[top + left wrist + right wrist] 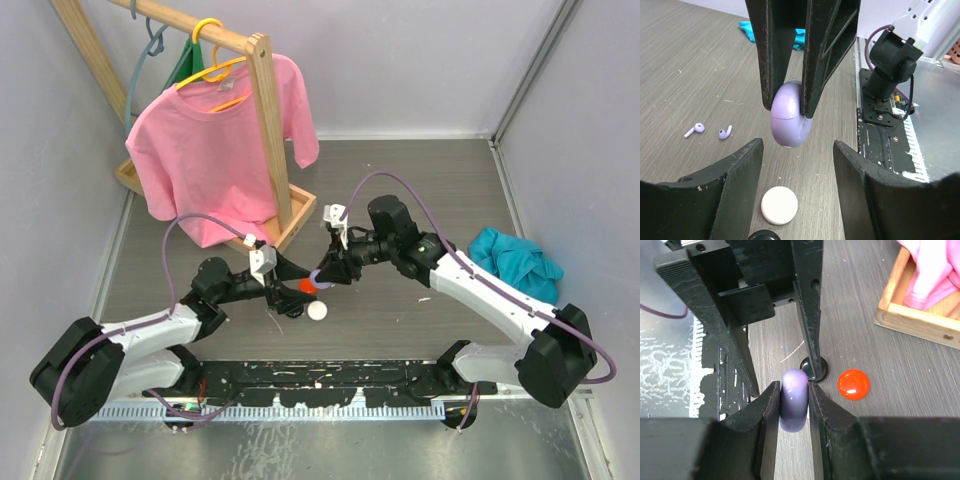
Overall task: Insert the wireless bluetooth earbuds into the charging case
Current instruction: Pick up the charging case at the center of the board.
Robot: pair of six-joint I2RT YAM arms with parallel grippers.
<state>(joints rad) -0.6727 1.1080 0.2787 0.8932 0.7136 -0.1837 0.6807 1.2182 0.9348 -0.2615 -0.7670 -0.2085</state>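
My right gripper [794, 392] is shut on a round purple charging case [793, 401], held on edge above the table. The case also shows in the left wrist view [787, 121], closed, hanging between the right fingers [776, 65]. My left gripper [797, 150] is open and empty, just below and in front of that case. Two purple earbuds [695, 129] [725, 132] lie loose on the table to the right. In the top view both grippers meet mid-table, the left [290, 290] and the right [322, 274].
A white round case [779, 205] and a black one [816, 371] lie under the grippers, an orange-red one [854, 384] beside them. A pink T-shirt [215, 150] hangs on a wooden rack [272, 130] at the back left. A teal cloth [515, 262] lies at the right.
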